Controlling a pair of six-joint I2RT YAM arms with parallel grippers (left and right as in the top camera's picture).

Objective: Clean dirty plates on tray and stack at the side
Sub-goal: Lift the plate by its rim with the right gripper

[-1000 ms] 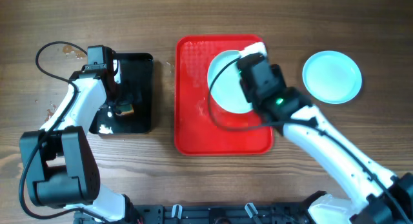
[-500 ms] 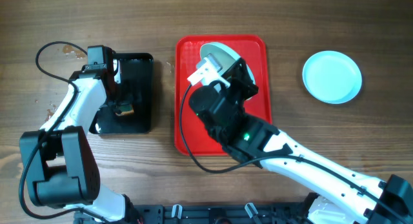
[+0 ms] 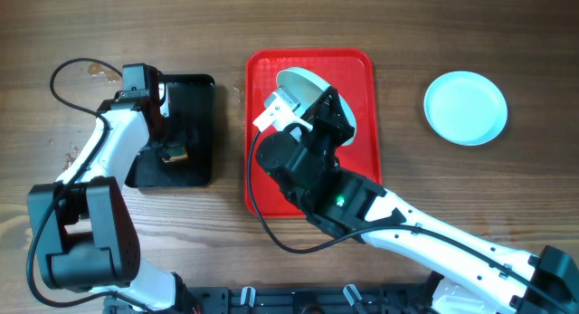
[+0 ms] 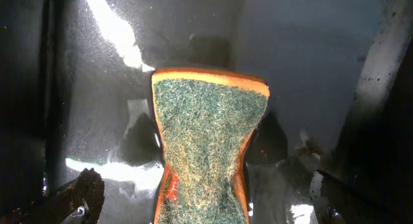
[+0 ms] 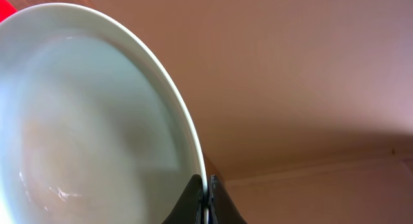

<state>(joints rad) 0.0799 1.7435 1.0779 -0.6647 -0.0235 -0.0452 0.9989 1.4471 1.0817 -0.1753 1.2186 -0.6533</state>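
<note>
Overhead, the red tray (image 3: 360, 77) is lying mid-table, the right arm (image 3: 407, 228) covering much of it. The right gripper (image 5: 206, 197) is pinching the rim of a tilted plate (image 3: 303, 84) over the tray's far end. Another plate (image 3: 465, 108) is sitting on the table (image 3: 516, 33) well to the right. At left, a black tray (image 3: 195, 90) is holding a sponge (image 4: 206, 140), with the left gripper (image 3: 161, 137) hanging wide open above it.

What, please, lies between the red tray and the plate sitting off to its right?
Nothing: the overhead view shows only bare wooden table between the tray and that plate.
</note>
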